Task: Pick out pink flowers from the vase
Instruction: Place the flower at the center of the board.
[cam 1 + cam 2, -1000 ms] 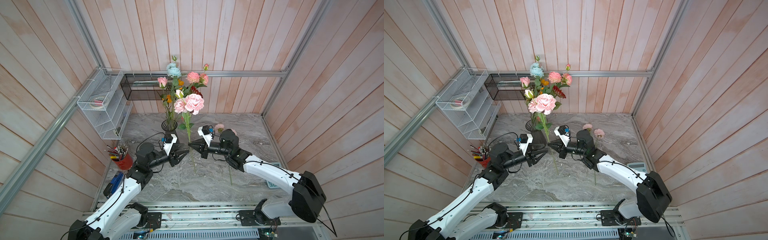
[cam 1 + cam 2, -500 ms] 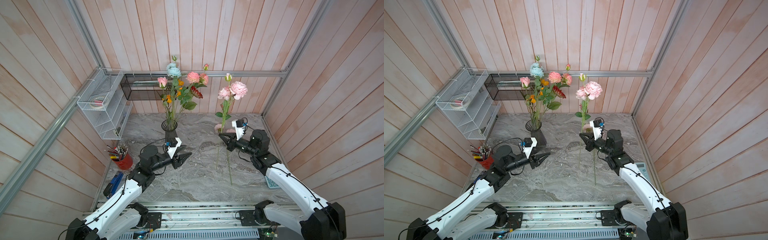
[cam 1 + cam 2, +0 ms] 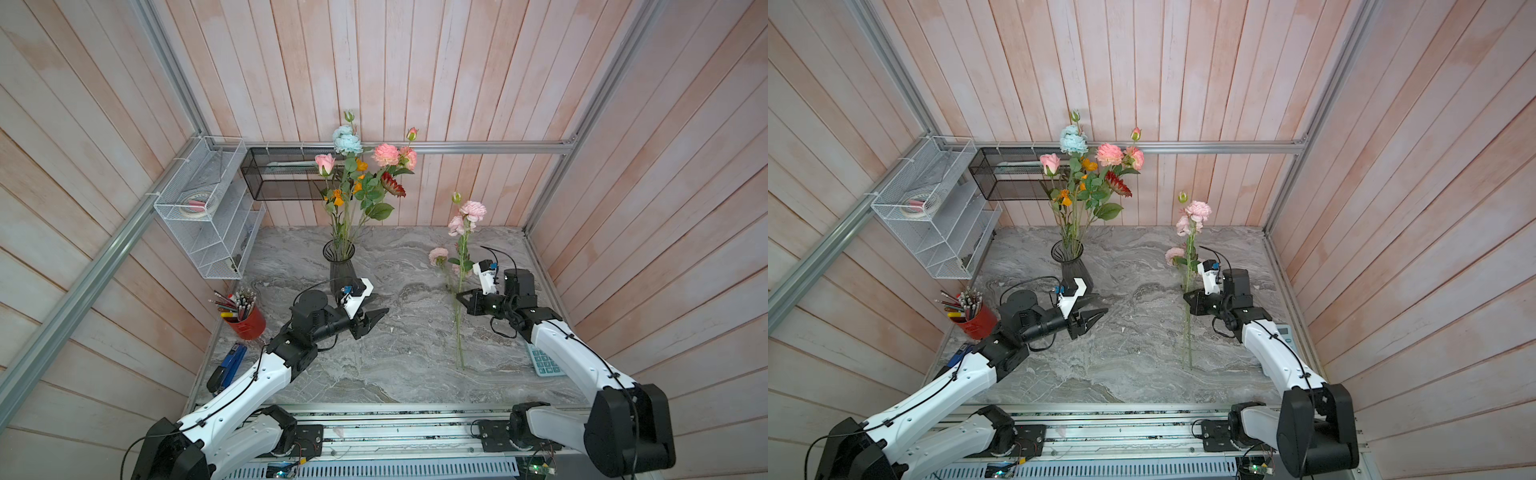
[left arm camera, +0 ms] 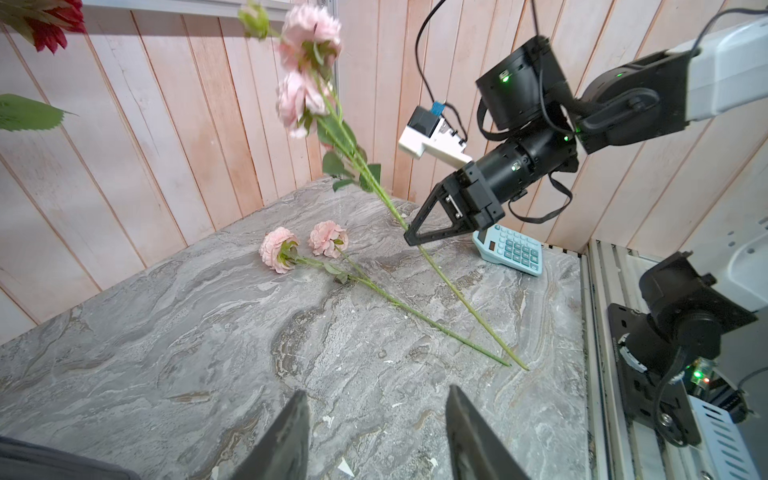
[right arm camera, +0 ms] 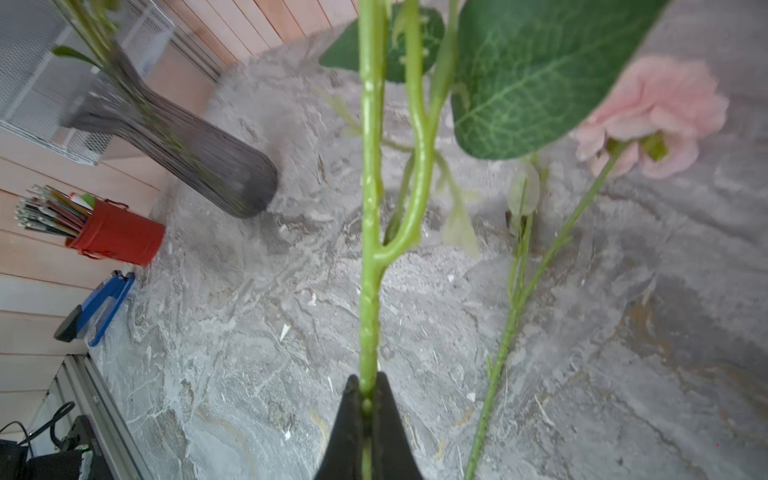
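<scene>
Grey marble tabletop (image 3: 395, 365), pink plank walls: a red pencil cup (image 3: 247, 322) at left, then the smoky ribbed vase (image 3: 340, 266) holding pink flowers (image 3: 386, 153) among blue, orange and red blooms. Left gripper (image 3: 380, 303) hovers half-open, empty, just beside the vase. Rightward a loose pink stem (image 4: 278, 249) lies flat; right gripper (image 3: 459, 297) is clamped on a second pink stem (image 3: 471, 212), near a teal calculator (image 3: 544, 361), keys unreadable.

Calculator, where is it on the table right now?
The calculator lies flat at the table's right edge, toward the robot's end, partly hidden under the right arm in both top views, right of the lying pink flowers' stalk ends.
</scene>
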